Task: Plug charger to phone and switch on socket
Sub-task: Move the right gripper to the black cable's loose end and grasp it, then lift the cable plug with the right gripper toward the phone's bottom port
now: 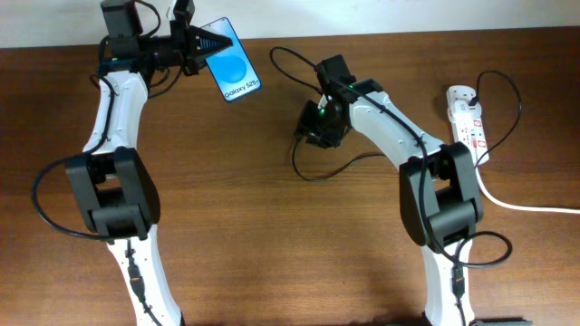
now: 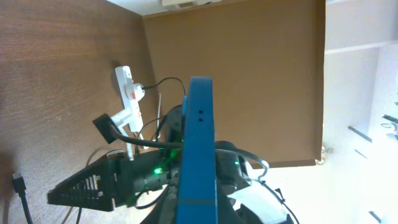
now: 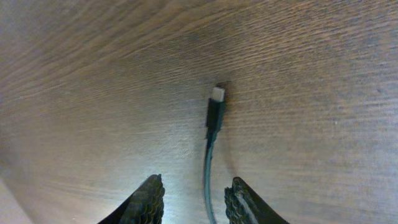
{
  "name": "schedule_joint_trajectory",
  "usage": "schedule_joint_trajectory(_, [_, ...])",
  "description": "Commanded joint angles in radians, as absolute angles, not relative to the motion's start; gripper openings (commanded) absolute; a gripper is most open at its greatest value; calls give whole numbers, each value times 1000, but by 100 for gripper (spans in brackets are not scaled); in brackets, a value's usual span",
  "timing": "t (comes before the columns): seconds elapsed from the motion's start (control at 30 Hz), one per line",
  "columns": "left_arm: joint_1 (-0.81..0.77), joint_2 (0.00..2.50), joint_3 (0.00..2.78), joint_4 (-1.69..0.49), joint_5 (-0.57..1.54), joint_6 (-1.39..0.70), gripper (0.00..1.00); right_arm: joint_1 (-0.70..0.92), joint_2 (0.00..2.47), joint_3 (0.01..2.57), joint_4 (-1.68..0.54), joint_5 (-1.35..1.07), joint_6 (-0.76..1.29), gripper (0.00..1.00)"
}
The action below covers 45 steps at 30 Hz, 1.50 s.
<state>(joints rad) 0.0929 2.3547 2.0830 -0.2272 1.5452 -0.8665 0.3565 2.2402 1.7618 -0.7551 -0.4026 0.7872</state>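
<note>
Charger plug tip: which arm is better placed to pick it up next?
Right. The right gripper, open, hangs over the table with the charger plug tip lying just ahead of it. The left gripper is occupied, shut on the phone near the far edge.

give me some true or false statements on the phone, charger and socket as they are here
1. The left tool grips the phone. True.
2. The plug is already in the phone. False: it lies on the table, under the right tool.
3. The right tool is open, with one finger on each side of the cable. True.
4. The socket lies beside the left arm. False: it lies at the table's right edge, by the right arm.
</note>
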Motion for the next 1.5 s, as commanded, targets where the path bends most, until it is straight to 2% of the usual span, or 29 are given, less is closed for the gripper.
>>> schedule_joint_trajectory(0.0, [94, 2350, 2093, -225, 1571, -858, 0, 361, 2289, 1783, -740, -408, 794, 38])
schedule_joint_trajectory(0.77, [93, 2350, 2093, -225, 1572, -858, 0, 406, 2359, 1783, -674, -333, 795, 37])
schedule_joint_trajectory(0.87, [93, 2350, 2093, -225, 1572, -858, 0, 406, 2359, 1783, -680, -333, 795, 23])
schedule_joint_trajectory(0.97, [94, 2350, 2093, -225, 1571, -858, 0, 406, 2359, 1784, -701, -346, 784, 12])
schedule_joint_trajectory(1.03, [94, 2350, 2093, -225, 1571, -858, 0, 402, 2357, 1784, -699, -378, 741, 4])
schedule_joint_trajectory(1.23, [90, 2350, 2093, -225, 1573, -858, 0, 345, 2221, 1786, -704, -600, 401, 4])
schedule_joint_trajectory(1.47, [89, 2350, 2093, -226, 1573, -858, 0, 260, 1991, 1786, -849, -738, 196, 4])
